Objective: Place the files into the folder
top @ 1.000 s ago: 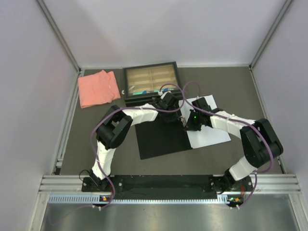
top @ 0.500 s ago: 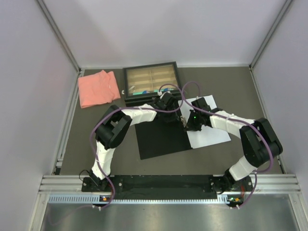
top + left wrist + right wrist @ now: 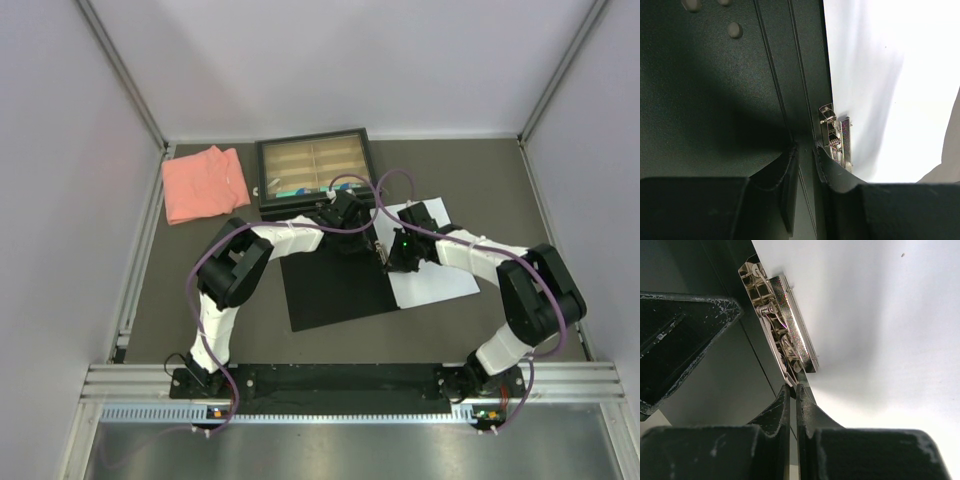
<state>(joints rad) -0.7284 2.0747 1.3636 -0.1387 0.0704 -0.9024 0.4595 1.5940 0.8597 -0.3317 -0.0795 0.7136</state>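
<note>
The left jaws stand released, a slim gap between them, over the folder [image 3: 715, 90], its inside matte, grainy black with straight creases. Just right sits a ribbed silver spring clip [image 3: 836, 137]. The right jaws are clenched nearly together at its end; whether grasping it, I cannot tell. Right of both lie the files [image 3: 880, 75], smooth white.

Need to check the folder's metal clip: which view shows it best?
Right wrist: the metal clip is large and sharp, spring and lever visible. Left wrist shows it smaller, lower end hidden. Top external: barely a speck.
</note>
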